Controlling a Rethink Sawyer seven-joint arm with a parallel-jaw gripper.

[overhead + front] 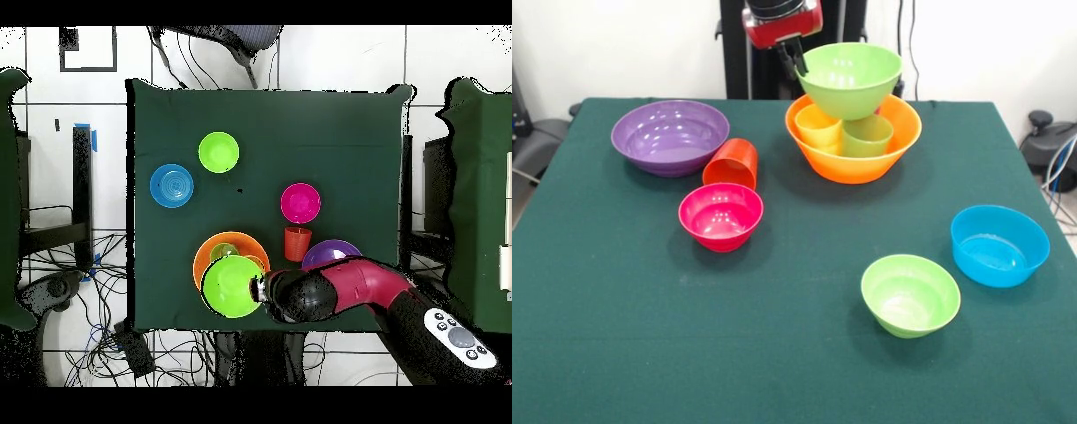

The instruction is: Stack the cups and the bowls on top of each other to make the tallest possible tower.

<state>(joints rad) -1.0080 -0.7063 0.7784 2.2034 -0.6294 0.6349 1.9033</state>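
green table (777, 353), front-only yellow cup (817, 125) inside large orange bowl (854, 146), claw (796, 60) gripping large green bowl (850, 79) above

Arm (370, 285): glossy red shell, black rounded joint; grey button panel near base.

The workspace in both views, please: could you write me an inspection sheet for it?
Surface: green cloth-covered table, flat.
Job's things: large orange bowl holds a yellow cup and a light green cup; large light green bowl sits tilted on top of them. Purple bowl, orange-red cup and pink-red bowl cluster together; small light green bowl and blue bowl stand apart.
Clutter: nothing seen.
Grippers: gripper at the large green bowl's rim; jaws' state unclear.
Cables: tangled on the floor.
Surroundings: white wall, tiled floor.
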